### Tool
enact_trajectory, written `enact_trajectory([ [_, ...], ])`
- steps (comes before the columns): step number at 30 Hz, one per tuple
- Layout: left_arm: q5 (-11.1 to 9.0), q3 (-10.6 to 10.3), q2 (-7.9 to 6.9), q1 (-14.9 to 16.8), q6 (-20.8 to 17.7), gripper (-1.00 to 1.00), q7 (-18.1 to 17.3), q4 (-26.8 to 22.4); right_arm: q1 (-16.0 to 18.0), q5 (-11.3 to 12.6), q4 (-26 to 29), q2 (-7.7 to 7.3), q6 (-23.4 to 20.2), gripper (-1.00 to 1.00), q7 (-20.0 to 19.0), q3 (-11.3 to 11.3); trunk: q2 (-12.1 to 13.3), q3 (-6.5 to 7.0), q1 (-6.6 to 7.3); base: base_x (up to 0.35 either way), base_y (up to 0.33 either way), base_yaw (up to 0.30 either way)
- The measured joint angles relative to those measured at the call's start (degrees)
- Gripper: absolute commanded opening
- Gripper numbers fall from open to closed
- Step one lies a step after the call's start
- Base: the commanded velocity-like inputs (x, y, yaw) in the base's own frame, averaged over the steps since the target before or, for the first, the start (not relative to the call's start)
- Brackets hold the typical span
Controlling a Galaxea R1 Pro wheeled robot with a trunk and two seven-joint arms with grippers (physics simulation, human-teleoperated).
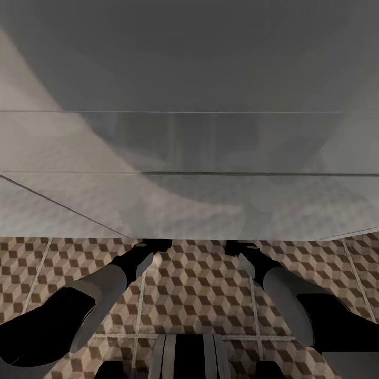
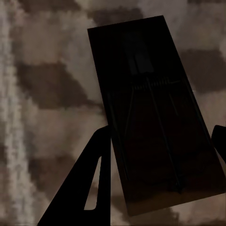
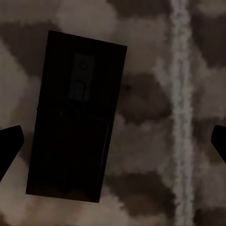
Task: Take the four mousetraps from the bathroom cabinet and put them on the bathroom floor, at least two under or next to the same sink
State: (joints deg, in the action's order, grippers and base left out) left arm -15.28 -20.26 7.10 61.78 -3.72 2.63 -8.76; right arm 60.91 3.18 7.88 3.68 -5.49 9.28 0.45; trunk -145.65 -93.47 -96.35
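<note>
- Head view: both arms reach forward and down over the bathroom floor (image 1: pixel 195 295), cube-pattern tiles. Both claw tips run under the edge of a big pale grey fixture (image 1: pixel 189 158) that fills the upper part of the view.
- Left gripper (image 2: pixel 157 155): fingers apart. A dark mousetrap (image 2: pixel 150 113) sits between them, wire spring and bar visible on top. One finger (image 2: pixel 94 183) runs along the trap's long edge, seemingly touching it; the other only shows as a tip just beside the opposite edge. Can't tell if it's clamped or just straddling.
- Left trap sits close against the tile pattern; contact with the floor not confirmable.
- Right gripper (image 3: pixel 113 146): fingers wide apart, only the tips at the frame edges.
- Second mousetrap (image 3: pixel 75 117) lies flat on the tiles between those tips, nearer one tip, clear of both. A pale grout line (image 3: pixel 181 108) runs beside it.
</note>
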Motion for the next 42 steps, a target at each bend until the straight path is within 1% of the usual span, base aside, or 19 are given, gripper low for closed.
enact_trajectory([
  [27,0.0,0.1,-0.10,0.0,0.0,-1.00,0.0,0.6,0.0,0.0,0.0,0.00,0.7,1.00,0.0,0.0,0.0,0.00,0.00,0.000,0.000,0.000],
  [28,0.0,0.1,-0.11,0.0,0.0,1.00,0.0,0.6,0.0,0.0,0.0,0.00,0.7,1.00,0.0,0.0,0.0,0.00,0.00,0.000,0.000,0.000],
  [42,0.0,0.2,-0.22,0.0,0.0,1.00,0.0,0.6,0.0,0.0,0.0,0.00,0.7,1.00,0.0,0.0,0.0,0.00,0.00,0.000,0.000,0.000],
])
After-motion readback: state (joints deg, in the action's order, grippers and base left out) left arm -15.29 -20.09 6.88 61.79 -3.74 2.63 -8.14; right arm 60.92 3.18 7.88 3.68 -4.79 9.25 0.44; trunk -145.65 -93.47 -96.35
